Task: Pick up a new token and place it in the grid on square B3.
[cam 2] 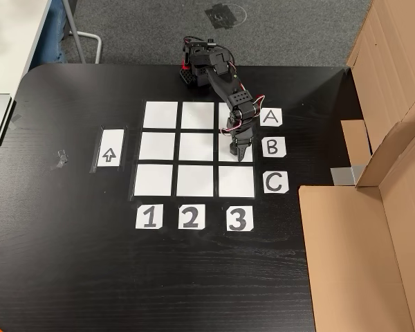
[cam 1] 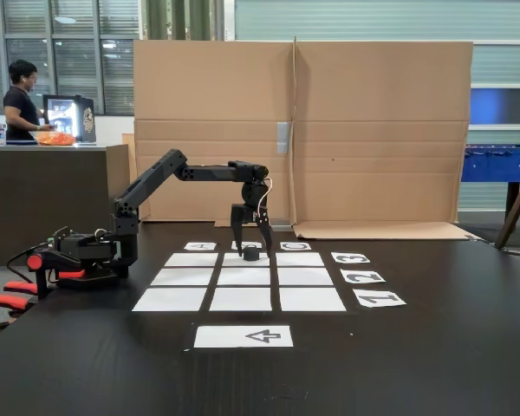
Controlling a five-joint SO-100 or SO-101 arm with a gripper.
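token [cam 1: 251, 254]: on square B3 [cam 2: 225, 147], between the jaws
gripper [cam 1: 252, 250]: jaws released, straddling token

desk [cam 2: 69, 277]: black | grid [cam 2: 159, 147]: nine white squares, dark gaps | token [cam 1: 251, 254]: matte black | arm [cam 1: 156, 178]: black | cardboard [cam 1: 373, 130]: brown

The surface [cam 2: 69, 277] is dark and flat. Nine white squares make the grid [cam 2: 159, 149] on it, right under the claw [cam 2: 241, 158]. Letter cards [cam 2: 272, 146] lie just past the claw in the view from above. Number cards [cam 2: 189, 218] and an arrow sheet [cam 2: 109, 149] lie farther off.
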